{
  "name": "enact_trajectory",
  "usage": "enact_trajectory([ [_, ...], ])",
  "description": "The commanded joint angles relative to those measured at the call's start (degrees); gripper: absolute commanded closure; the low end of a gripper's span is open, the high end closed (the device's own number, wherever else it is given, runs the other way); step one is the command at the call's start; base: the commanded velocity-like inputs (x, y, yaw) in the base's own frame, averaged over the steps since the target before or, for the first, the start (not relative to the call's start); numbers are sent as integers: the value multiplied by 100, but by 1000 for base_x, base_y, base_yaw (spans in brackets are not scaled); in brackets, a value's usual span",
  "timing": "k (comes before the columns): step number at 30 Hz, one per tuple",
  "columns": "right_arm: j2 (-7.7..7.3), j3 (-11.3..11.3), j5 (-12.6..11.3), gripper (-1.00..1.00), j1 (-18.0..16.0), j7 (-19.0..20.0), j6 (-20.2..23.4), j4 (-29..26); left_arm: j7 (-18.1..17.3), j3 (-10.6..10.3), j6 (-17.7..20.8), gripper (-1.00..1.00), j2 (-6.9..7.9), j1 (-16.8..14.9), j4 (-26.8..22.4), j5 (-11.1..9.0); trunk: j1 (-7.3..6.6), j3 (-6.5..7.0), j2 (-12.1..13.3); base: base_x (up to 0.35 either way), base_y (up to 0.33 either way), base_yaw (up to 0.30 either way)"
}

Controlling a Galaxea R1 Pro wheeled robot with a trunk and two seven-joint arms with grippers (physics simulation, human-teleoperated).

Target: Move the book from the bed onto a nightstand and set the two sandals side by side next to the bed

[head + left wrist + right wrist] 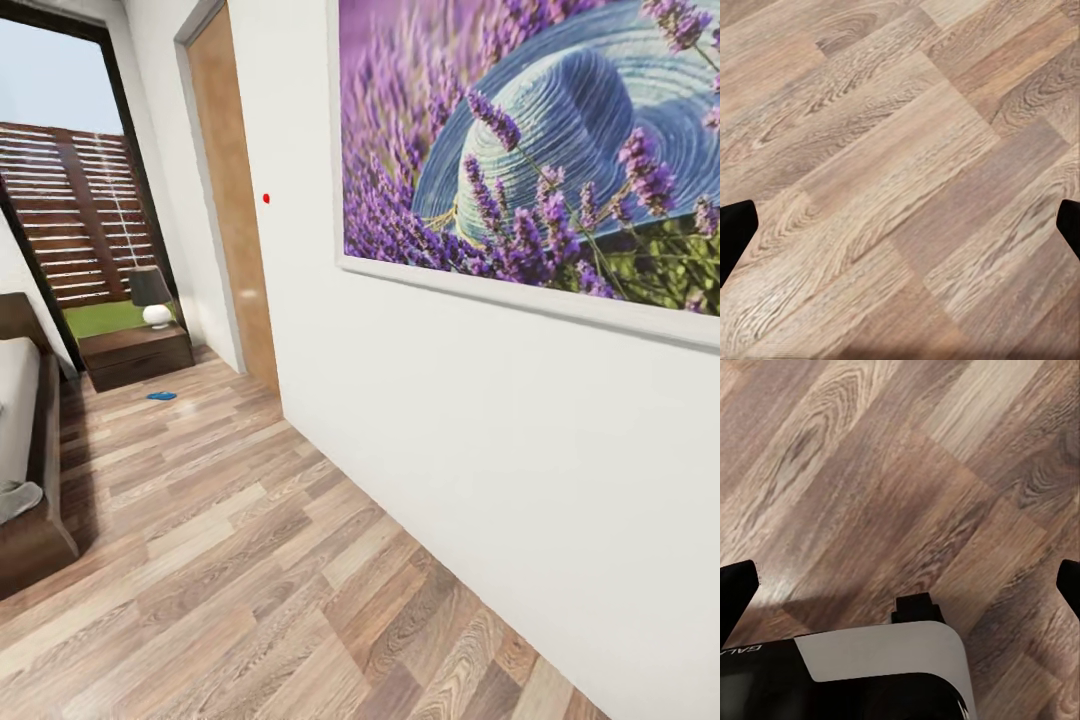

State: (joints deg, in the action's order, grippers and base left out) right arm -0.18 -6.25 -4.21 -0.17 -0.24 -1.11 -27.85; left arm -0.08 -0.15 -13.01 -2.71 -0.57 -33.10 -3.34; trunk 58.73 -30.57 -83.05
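Note:
In the head view the bed [30, 480] shows at the left edge, with its pale mattress and dark wooden frame. Far down the room a dark brown nightstand [135, 355] stands beside the bed, under the tall window. One blue sandal [161, 396] lies on the wood floor just in front of that nightstand. The book is out of view. My left gripper [900, 232] hangs open over bare planks, its black fingertips [735, 232] at the picture's sides. My right gripper [900, 592] is open too, above the floor and my own base [870, 671].
A white wall [480, 430] with a large lavender picture [540, 150] runs close along my right. A wooden door frame [235, 200] stands further on. A small lamp [152, 295] sits on the nightstand. A wood-floor aisle [230, 560] lies between the bed and the wall.

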Motion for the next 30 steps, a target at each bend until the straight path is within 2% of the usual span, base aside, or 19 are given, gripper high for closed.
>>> enact_trajectory([
  [1, 0, 1, -45, -100, -1, -2, -12, -1, -1, -2, -17, -100, -1, -4, 5, -35, -1, -5, -3, 0, 0, 293],
  [30, 0, 1, -38, -100, -1, -2, -12, -1, -1, -2, -14, -100, 1, -4, 5, -35, -1, -5, -3, 0, 0, 293],
])
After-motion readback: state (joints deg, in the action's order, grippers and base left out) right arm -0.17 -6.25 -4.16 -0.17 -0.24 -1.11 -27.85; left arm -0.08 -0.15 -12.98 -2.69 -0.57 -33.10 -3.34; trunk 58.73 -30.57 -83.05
